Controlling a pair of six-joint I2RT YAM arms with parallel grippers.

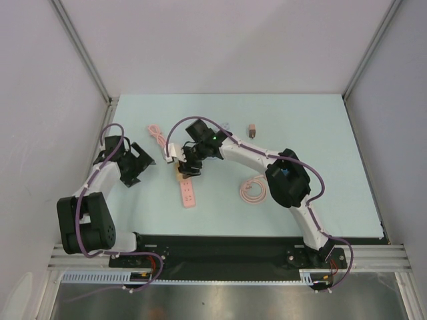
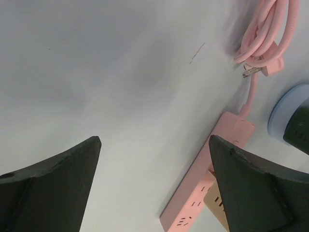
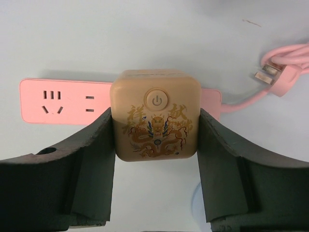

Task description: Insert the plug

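A tan cube plug (image 3: 155, 116) with a dragon picture and a power button sits between the pads of my right gripper (image 3: 155, 126), which is shut on its two sides. The plug is over the cord end of the pink power strip (image 3: 53, 101), hiding the sockets beneath it; its prongs are hidden. From above, the right gripper (image 1: 189, 167) is at the far end of the strip (image 1: 189, 195). My left gripper (image 1: 139, 167) hangs open to the left of the strip (image 2: 212, 164), nothing between its fingers, with the plug (image 2: 216, 205) at the view's edge.
The strip's pink cord (image 1: 157, 135) is bundled at the back left, its own pronged end (image 2: 263, 68) lying loose. A coiled pink cable (image 1: 252, 191) lies right of the strip. A small brown cube (image 1: 252, 130) stands farther back. Grey walls enclose the table.
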